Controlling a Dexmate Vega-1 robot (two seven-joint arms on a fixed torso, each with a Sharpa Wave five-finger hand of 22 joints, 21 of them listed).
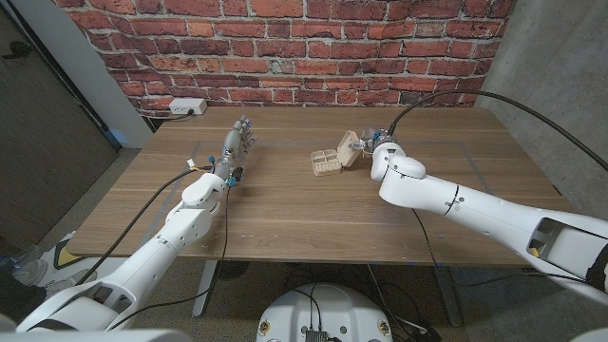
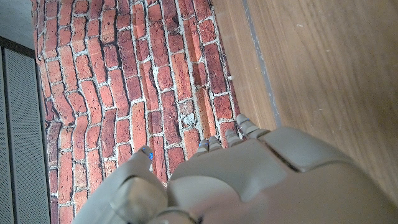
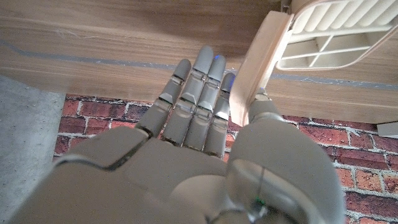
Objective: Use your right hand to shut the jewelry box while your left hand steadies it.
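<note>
The small beige jewelry box (image 1: 326, 162) stands open near the middle of the wooden table (image 1: 285, 214), its lid (image 1: 348, 147) raised on the right side. My right hand (image 1: 365, 148) is just behind the lid with its fingers straight. In the right wrist view the right hand (image 3: 199, 124) holds nothing; its thumb lies against the lid's (image 3: 264, 59) inner face, and the compartmented base (image 3: 339, 34) lies beyond it. My left hand (image 1: 235, 144) stands well to the left of the box, fingers stretched out, apart from it. The left hand (image 2: 249, 180) is empty in the left wrist view.
A brick wall (image 1: 313, 47) runs along the table's far edge, with a white power strip (image 1: 187, 107) at its foot on the left. Black cables trail from both arms. Bare tabletop lies between the left hand and the box.
</note>
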